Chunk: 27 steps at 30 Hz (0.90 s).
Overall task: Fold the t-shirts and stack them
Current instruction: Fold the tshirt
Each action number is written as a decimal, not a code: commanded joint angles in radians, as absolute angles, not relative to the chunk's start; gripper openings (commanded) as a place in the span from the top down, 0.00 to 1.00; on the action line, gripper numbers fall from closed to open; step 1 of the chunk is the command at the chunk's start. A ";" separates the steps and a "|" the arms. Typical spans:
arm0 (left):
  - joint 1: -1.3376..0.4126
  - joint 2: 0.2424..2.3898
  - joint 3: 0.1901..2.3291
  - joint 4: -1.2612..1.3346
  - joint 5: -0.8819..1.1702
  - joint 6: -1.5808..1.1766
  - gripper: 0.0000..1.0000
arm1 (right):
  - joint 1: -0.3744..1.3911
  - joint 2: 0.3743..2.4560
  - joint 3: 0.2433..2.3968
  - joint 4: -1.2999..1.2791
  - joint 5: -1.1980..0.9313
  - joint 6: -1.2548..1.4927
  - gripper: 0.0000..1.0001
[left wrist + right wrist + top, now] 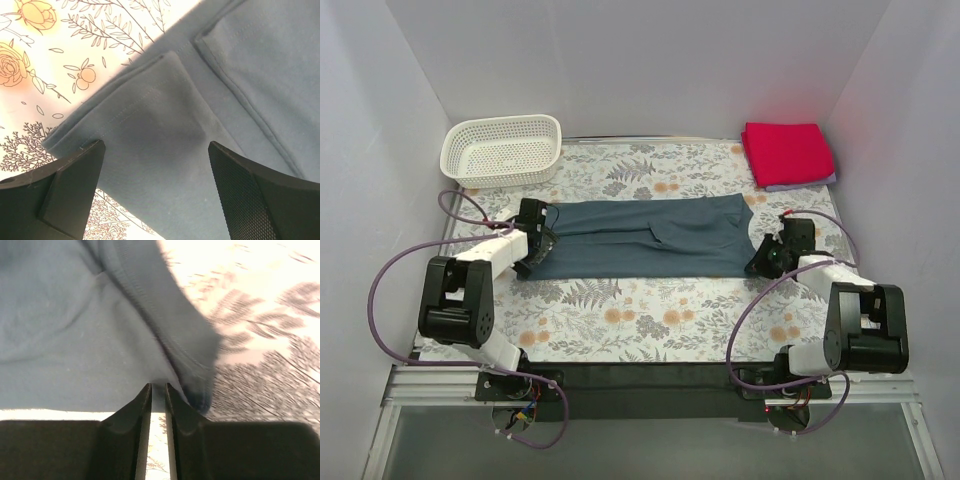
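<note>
Three shirts are in play. The red shirt [785, 152] lies folded in the far right corner of the worktop [650, 312], on top of the lavender shirt [802, 184], of which only a thin edge shows. The blue-grey shirt [650, 238] is stretched across the middle as a long band, its sides already turned in, so the step in hand looks like arranging its long edges.

The left gripper [156, 147] hangs over the band's left end with its jaws spread wide and nothing between them, the cloth lying flat beneath. The right gripper [155, 386] is at the right end, its jaws drawn to a thin slit with the hem at their tips. They look to be nipping that edge, though the bite is shallow.

To do this well, the left jaws should come down and take every layer at the left end, close to a corner, not just the top flap. Both ends ought to be held at matching corners so the band travels square and the tucked sleeves do not slide out. A low, steady carry would keep the cloth from bunching. The white basket [470, 168] in the far left corner is well clear of the band.
</note>
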State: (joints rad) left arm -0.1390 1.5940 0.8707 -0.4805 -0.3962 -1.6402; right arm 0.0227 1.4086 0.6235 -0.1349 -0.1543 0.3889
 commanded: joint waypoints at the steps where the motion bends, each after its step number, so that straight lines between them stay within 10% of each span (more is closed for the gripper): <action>1: -0.089 1.623 0.782 -0.589 -0.351 -1.664 0.21 | -0.095 1.379 0.531 -0.138 -0.160 0.445 0.79; 11: -0.075 1.379 0.611 -0.641 -0.250 -1.695 0.21 | -0.242 1.338 0.552 -0.133 -0.181 0.433 0.78; 27: -0.199 1.182 0.794 -0.401 -0.016 -1.330 0.06 | 0.080 1.491 0.957 -0.037 -0.342 0.155 0.66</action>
State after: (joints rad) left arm -0.1417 1.1339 0.7322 -0.5369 -0.1371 -1.4395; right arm 0.0322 1.4120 0.8593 -0.0879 -0.2737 0.2344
